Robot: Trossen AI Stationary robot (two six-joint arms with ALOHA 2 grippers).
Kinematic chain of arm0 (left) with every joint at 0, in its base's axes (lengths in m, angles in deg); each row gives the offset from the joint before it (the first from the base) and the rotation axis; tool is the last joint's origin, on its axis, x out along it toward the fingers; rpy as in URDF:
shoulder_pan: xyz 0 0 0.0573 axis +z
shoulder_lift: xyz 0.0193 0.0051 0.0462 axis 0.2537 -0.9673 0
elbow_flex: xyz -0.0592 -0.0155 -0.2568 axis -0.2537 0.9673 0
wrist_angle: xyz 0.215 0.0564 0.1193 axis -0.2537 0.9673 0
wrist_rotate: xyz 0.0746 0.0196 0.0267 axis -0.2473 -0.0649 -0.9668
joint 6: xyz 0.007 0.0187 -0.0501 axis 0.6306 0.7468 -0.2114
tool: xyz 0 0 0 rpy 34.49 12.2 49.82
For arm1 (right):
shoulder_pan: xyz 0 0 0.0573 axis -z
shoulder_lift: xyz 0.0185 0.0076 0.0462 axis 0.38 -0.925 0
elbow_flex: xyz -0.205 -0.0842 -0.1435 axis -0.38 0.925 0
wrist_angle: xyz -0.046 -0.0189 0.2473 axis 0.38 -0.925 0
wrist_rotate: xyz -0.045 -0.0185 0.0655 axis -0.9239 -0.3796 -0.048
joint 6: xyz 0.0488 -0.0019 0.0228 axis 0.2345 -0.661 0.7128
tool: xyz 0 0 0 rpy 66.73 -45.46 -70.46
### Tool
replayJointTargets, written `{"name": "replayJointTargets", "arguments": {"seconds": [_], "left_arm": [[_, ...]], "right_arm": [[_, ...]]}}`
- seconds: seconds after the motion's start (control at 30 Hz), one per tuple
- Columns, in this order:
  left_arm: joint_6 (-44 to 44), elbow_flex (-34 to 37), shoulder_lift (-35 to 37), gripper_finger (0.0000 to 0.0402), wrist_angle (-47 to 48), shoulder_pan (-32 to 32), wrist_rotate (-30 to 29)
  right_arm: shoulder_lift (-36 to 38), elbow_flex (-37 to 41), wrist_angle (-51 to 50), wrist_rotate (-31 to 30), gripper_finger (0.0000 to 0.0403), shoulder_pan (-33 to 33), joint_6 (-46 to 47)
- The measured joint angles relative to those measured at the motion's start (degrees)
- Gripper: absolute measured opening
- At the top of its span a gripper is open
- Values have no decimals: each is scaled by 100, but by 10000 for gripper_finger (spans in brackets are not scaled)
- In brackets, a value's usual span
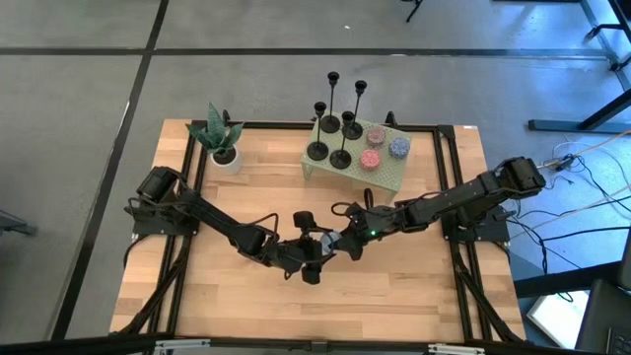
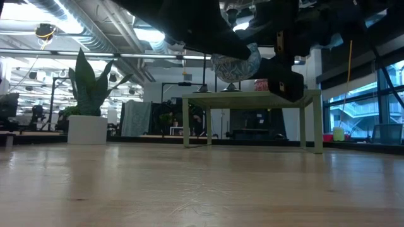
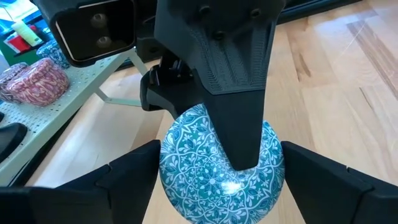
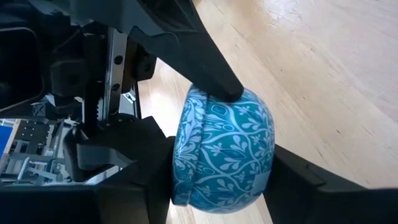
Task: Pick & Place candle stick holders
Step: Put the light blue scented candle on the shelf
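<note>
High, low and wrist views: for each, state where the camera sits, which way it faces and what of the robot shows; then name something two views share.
High view: above the table, facing straight down; both arms, left gripper and right gripper meeting mid-table.
Low view: tabletop height, facing level toward the green side table; arms overhead.
Left wrist view: on left arm, past its own fingers at the teal tin.
Right wrist view: on right arm, its fingers flanking that tin.
Shared: both wrist views show the tin.

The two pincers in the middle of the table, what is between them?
A round teal tin with a white leafy pattern sits between the left pincer and the right pincer; both wrist views show it close up.
</note>
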Motion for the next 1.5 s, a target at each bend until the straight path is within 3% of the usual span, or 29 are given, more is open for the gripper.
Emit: {"name": "replayJointTargets", "arguments": {"seconds": [0.37, 0.93, 1.17, 1.5], "left_arm": [[-179, 0, 142, 323, 9, -227, 37], [-154, 0, 1409, 323, 871, -466, -378], [-153, 0, 1957, 323, 1370, -655, -921], [-149, 0, 2237, 323, 1580, -835, -1123]], "right_arm": [[32, 0, 84, 179, 202, -6, -111], [310, 0, 768, 921, 201, 7, -389], [1145, 0, -67, 792, 201, -7, -284], [2745, 0, -1967, -232, 201, -404, 182]]}}
